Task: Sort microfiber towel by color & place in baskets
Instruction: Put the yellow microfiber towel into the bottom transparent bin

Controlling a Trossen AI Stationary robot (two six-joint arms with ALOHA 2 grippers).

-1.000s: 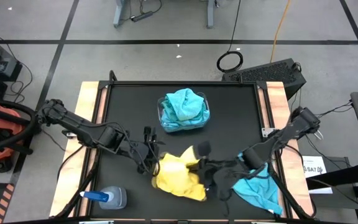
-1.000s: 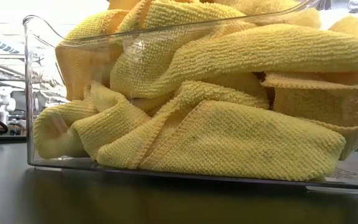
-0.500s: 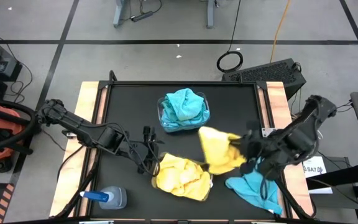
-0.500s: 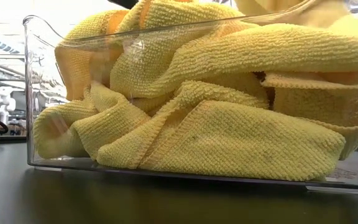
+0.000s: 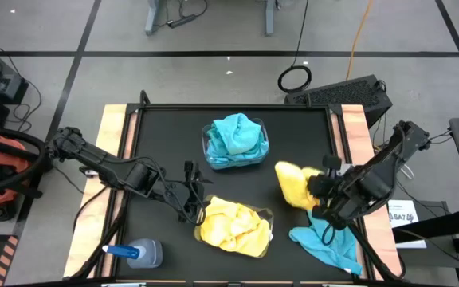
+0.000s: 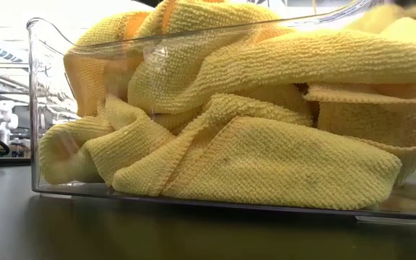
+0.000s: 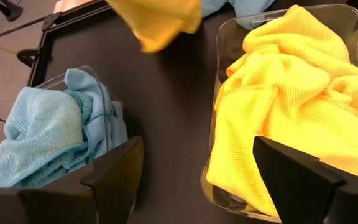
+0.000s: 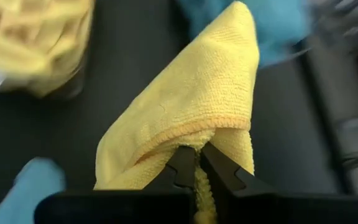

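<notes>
Since a second ago my right gripper point(image 5: 319, 190) has carried a yellow towel point(image 5: 292, 185) sideways away from the yellow-filled basket point(image 5: 265, 217); left gripper point(image 5: 191, 201) waits spread beside that basket; blue basket point(image 5: 207, 143) behind; right fingers pinch the cloth above a blue towel point(image 5: 325, 243)

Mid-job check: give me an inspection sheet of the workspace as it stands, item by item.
Surface: black table top with wooden side edges.
Job's things: clear plastic basket of turquoise towels at the far middle; clear plastic basket of yellow towels at the near middle; loose turquoise towel at the near right; single yellow towel held off the table.
Clutter: clear spray bottle with blue cap, near left corner.
Grippers: right gripper jaws shut on the single yellow towel; left gripper jaws open beside the yellow basket.
Cables: black coil and orange cord on the floor.
Surroundings: tiled floor; nobody seen.
</notes>
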